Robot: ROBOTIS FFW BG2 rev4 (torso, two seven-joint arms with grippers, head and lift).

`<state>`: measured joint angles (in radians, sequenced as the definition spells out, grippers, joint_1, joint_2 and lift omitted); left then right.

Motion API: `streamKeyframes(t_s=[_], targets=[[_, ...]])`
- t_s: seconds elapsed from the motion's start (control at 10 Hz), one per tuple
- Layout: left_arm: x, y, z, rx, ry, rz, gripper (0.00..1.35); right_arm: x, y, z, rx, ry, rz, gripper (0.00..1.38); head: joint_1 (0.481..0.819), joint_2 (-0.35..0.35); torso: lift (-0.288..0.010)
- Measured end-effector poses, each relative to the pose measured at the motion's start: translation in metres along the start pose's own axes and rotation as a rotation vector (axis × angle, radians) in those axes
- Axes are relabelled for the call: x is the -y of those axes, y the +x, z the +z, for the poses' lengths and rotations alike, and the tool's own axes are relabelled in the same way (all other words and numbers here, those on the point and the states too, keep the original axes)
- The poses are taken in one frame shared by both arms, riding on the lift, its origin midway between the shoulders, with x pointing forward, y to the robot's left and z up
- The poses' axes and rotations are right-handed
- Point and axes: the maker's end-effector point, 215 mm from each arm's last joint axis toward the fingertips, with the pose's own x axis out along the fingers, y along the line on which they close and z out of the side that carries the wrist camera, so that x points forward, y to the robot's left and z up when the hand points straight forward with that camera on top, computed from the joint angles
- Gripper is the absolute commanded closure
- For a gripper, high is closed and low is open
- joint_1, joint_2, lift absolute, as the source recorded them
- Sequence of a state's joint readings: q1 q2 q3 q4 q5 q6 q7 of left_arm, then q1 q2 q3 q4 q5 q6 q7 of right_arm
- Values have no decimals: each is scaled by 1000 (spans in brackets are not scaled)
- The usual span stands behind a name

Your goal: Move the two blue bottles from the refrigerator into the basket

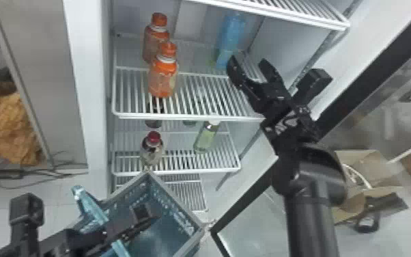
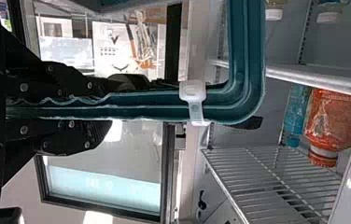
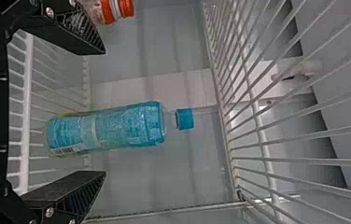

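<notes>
- Blue bottle (image 1: pixel 230 37) upright on the shelf (image 1: pixel 181 117) inside the refrigerator (image 1: pixel 283 44), cap up, long axis vertical; I can make out one for certain.
- From my right end effector (image 1: pixel 250 65) it lies ahead, deeper in and a little to the left; the right arm is clearly the nearer one.
- My right fingers are spread, nothing between them; in the right wrist view the bottle lines up with the gap, so I judge the next move is forward, one finger to each side of its body, then close.
- It looks slim and see-through, blue-tinted, with a wrapped label and a solid blue cap; likely smooth, so I would grip its middle squarely or it may tip.
- Two orange bottles (image 1: pixel 163 80) stand farther left on that shelf, well apart from my fingers.
- Lower down, my left end effector (image 2: pixel 110 106) pinches a teal bar of the basket (image 2: pixel 246 60), outside the shelves.
</notes>
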<state>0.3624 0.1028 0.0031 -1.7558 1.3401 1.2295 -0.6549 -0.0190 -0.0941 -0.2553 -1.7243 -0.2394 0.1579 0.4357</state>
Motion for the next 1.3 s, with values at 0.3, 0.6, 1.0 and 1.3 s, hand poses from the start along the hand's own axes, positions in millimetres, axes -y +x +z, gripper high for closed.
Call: streamKeyframes(t_s=[0.3,0.6,1.0,1.3], targets=[[0,3,0,-8,-1,-2,1202,7,20,1,1,-5,-13,134,695,-350,0],[0,3,1,-14,1,0,1202,15,40,4,0,-14,-25,134,695,-350,0],[0,5,2,-20,5,1,1202,18,69,-1,-27,-18,-16,134,695,-350,0],[0,6,4,-21,9,2,1202,17,90,-9,-57,-21,-14,136,695,-350,0]])
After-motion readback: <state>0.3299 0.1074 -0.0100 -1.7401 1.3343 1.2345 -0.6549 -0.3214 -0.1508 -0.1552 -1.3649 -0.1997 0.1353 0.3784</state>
